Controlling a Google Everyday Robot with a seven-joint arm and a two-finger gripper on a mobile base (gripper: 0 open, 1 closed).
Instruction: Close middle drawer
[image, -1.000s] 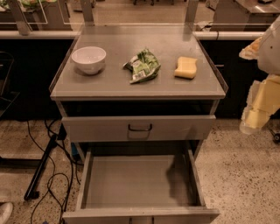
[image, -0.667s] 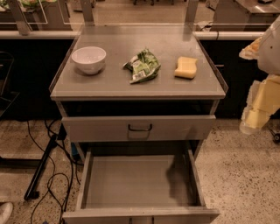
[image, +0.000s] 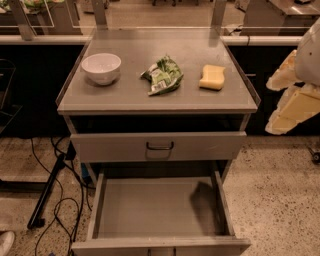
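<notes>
**Middle drawer out, gripper off to the side: we think the risk lies in the approach**

Well to the left of the fingers and lower, the middle drawer (image: 160, 246) stands pulled far out and empty. If we push off-centre, we judge the tray could skew on its rails and jam. A push aimed too high would meet the upper drawer front (image: 159, 146) instead. On the cart top, left of the fingers and below them, sit a white bowl (image: 101, 68), a green bag (image: 162, 76) and a yellow sponge (image: 212, 77), the nearest; a careless sweep across could knock them. The gripper (image: 270, 107) hangs at far right beside the cart, fingers (image: 290, 112) spread, holding nothing.
</notes>
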